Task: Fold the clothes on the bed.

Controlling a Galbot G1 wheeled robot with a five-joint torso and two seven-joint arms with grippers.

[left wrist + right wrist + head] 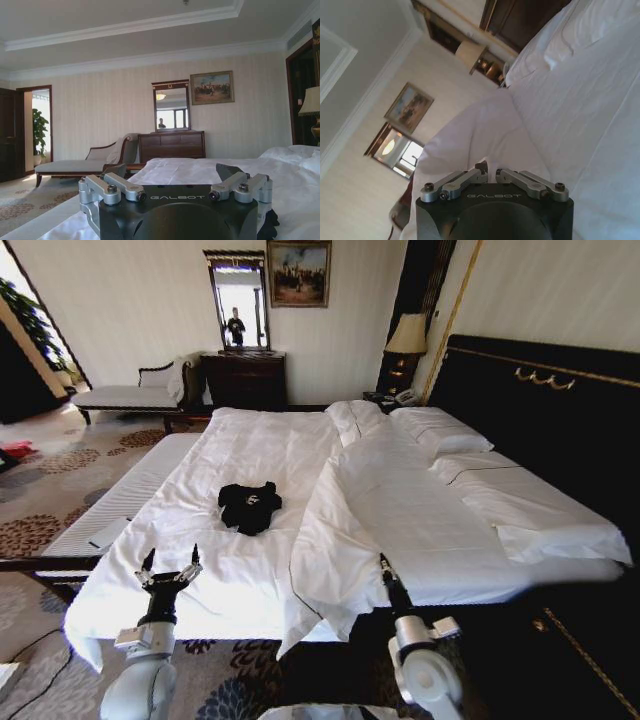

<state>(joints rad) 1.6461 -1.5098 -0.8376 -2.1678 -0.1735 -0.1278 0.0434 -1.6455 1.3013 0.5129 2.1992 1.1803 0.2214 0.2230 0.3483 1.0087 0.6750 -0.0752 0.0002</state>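
Observation:
The clothes are one black T-shirt (250,506), lying crumpled in a small heap on the white duvet of the bed (250,440), left of the bed's middle. My left gripper (170,566) hovers over the bed's near edge, short of the shirt and to its left. It is open, and in the left wrist view the left gripper (172,175) has its fingers spread wide with nothing between them. My right gripper (384,568) points forward, roughly level, at the bed's near edge, right of the shirt. It is shut on the edge of the duvet, and in the right wrist view the right gripper (487,167) has its fingertips together.
A turned-back fold of duvet (340,490) forms a ridge right of the shirt. Pillows (440,430) lie against the dark headboard (540,390). A pale chaise bench (130,395), a dresser with mirror (245,375) and a bedside lamp (405,338) stand beyond. Patterned carpet (60,490) lies left.

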